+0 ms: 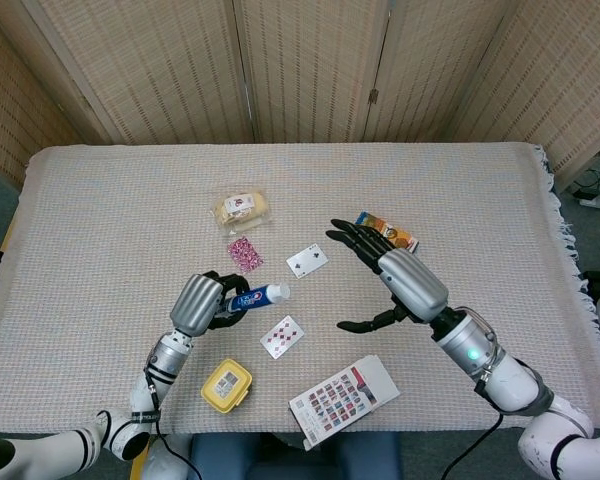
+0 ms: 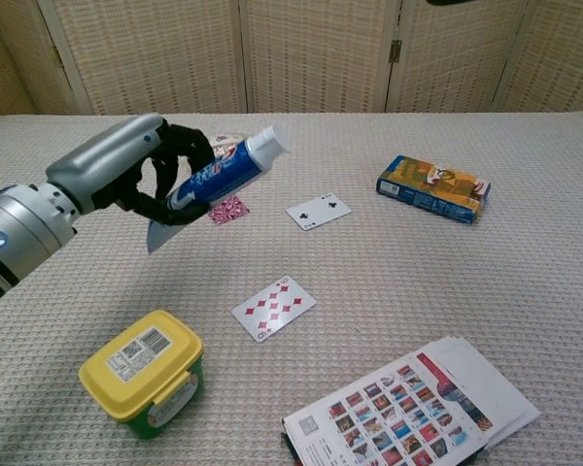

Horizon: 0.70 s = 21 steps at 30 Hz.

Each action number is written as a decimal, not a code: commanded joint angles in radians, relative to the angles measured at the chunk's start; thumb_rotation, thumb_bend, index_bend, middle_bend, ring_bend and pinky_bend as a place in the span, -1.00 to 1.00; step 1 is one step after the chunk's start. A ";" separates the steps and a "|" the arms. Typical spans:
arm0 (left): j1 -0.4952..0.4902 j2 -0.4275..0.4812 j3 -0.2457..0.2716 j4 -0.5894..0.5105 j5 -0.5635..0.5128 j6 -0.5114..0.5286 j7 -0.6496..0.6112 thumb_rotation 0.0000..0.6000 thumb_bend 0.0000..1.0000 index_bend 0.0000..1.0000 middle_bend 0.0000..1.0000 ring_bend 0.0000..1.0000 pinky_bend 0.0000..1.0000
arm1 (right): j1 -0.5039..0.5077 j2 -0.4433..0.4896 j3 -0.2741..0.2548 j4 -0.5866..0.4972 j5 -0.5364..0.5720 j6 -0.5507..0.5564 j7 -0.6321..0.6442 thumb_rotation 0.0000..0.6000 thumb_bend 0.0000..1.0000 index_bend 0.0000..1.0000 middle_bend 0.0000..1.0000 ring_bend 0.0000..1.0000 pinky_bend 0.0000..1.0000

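Toothpaste tube (image 2: 217, 175) gripped mid-body in left hand (image 1: 202, 301), carried clear above table (image 1: 100, 200), cap aimed toward club card (image 2: 319, 210); right hand (image 1: 400, 283) spread empty near snack box (image 2: 433, 188), apparently leaving room.

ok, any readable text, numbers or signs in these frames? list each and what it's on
Club pips on the black-suit card; count and corner index too small to read.
Red diamond pips on the red-suit card; corner index blurred.
Toothpaste tube, held in the left hand: logo visible, lettering unreadable.
Yellow-lidded tub: barcode label, digits unreadable.
Colourful box, printed sheet, snack packet: print too small.
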<state>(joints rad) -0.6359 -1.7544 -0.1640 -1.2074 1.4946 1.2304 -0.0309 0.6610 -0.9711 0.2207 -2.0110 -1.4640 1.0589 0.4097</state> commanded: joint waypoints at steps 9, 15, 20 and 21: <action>-0.005 0.055 -0.041 -0.052 -0.358 -0.208 0.428 1.00 0.55 0.20 0.36 0.06 0.04 | -0.066 0.047 -0.044 0.005 -0.039 0.042 -0.002 0.48 -0.77 -1.00 -1.00 -1.00 -1.00; 0.001 0.067 -0.053 -0.092 -0.422 -0.193 0.483 1.00 0.10 -0.52 -0.24 -0.49 -0.38 | -0.106 0.055 -0.067 0.023 -0.052 0.074 -0.016 0.48 -0.77 -1.00 -1.00 -1.00 -1.00; 0.014 0.088 -0.052 -0.110 -0.421 -0.174 0.459 1.00 0.00 -0.69 -0.39 -0.64 -0.55 | -0.144 0.057 -0.094 0.050 -0.052 0.095 -0.038 0.47 -0.78 -1.00 -1.00 -1.00 -1.00; 0.020 0.101 -0.050 -0.120 -0.410 -0.162 0.451 1.00 -0.01 -0.70 -0.40 -0.65 -0.56 | -0.159 0.054 -0.101 0.059 -0.050 0.111 -0.054 0.47 -0.78 -1.00 -1.00 -1.00 -1.00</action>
<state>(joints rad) -0.6235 -1.6680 -0.2160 -1.3150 1.0752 1.0546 0.4303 0.5197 -0.9152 0.1302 -1.9642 -1.5158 1.1519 0.3732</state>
